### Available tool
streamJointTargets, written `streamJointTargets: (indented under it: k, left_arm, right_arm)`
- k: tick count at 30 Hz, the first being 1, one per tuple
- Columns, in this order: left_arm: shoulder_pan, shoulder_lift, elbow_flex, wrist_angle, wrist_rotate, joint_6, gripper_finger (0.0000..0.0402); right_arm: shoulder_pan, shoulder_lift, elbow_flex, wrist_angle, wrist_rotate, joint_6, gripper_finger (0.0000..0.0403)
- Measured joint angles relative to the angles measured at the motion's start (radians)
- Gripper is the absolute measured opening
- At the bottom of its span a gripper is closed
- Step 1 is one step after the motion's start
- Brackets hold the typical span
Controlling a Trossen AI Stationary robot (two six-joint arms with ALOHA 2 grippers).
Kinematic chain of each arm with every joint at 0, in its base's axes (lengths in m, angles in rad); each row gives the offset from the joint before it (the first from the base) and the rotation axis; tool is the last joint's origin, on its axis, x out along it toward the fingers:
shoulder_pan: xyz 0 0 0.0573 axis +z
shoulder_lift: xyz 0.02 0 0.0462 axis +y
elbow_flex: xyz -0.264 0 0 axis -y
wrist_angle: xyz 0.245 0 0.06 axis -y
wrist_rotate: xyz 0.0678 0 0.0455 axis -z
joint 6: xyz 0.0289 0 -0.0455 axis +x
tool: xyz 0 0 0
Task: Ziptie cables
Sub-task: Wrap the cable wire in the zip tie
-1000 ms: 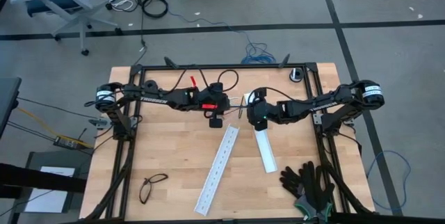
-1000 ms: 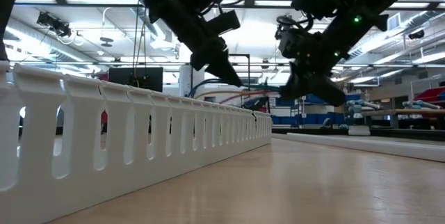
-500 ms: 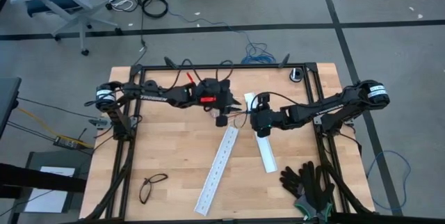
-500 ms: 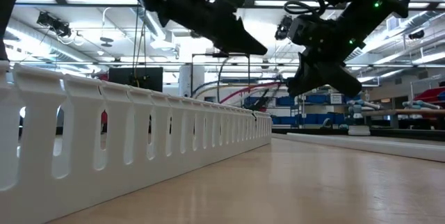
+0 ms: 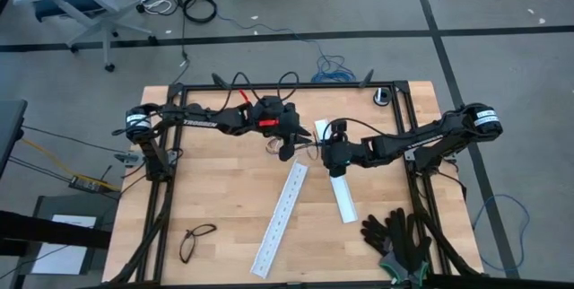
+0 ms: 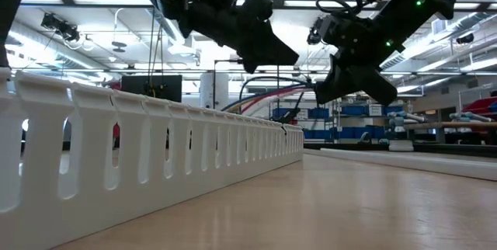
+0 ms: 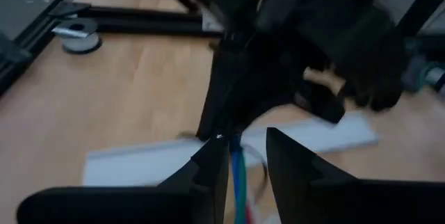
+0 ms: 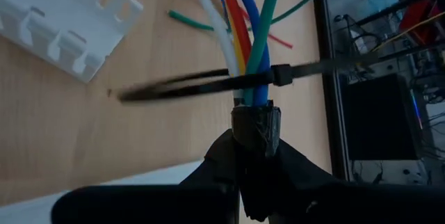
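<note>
Fingers of my right gripper [image 8: 254,156] pinch the cables [image 8: 245,36] at their dark-wrapped end, wires fanning away toward the left arm. Black ziptie [image 8: 229,81] crosses the bundle just beyond the fingertips. Left gripper [image 7: 240,156] stands narrowly parted above the far strands, held mid-table above the white rails [image 5: 280,219].

Robot body, 2 arms, both matte black w/ jointed tube segments.
Left arm [image 5: 202,120]: white band at base joint, white lettering along one link, red patch nr wrist, thin black cords looping above it.
Right arm [image 5: 413,138]: white band at base joint, green indicator lights on wrist housing.
Left gripper [image 7: 240,165]: 2 black wedge-shaped fingers.
Right gripper [image 8: 254,165]: black, angular fingers.
</note>
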Motion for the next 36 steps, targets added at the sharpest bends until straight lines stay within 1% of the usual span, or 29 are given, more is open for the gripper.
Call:
streamJointTargets:
  k: [4,6,9,12,16,26,31,33,36]
  left_arm:
    - [0.024,0.047,0.0,0.051,0.044,-0.092,0.0072]
    - [0.042,0.076,-0.001,0.079,0.111,-0.149,0.0072]
    - [0.055,0.12,-0.001,0.187,0.225,-0.232,0.0072]
    - [0.06,0.156,-0.001,0.288,0.266,-0.285,0.0072]
    - [0.063,0.182,0.0,0.347,0.265,-0.316,0.0072]
    - [0.068,0.21,0.0,0.318,0.24,-0.346,0.0072]
    - [0.069,0.21,0.0,0.347,0.226,-0.346,0.0069]
    - [0.069,0.21,0.0,0.353,0.225,-0.345,0.0057]
    - [0.069,0.21,0.0,0.374,0.231,-0.336,0.0016]
  right_arm:
    - [0.0,0.0,0.0,0.024,0.0,-0.008,0.0019]
    - [0.0,0.0,0.0,0.022,0.0,-0.008,0.0019]
    - [0.0,0.0,0.0,0.024,0.0,-0.008,0.0019]
    - [0.0,0.0,0.0,0.027,0.0,-0.008,0.0019]
    - [0.0,0.001,0.0,0.029,0.0,-0.008,0.0019]
    - [0.0,0.001,0.0,0.032,-0.001,-0.009,0.0018]
    - [0.0,0.001,0.0,0.051,-0.002,-0.009,0.0018]
    - [0.0,0.001,0.0,0.051,-0.004,-0.009,0.0018]
    - [0.0,0.001,0.0,0.051,-0.006,-0.009,0.0018]
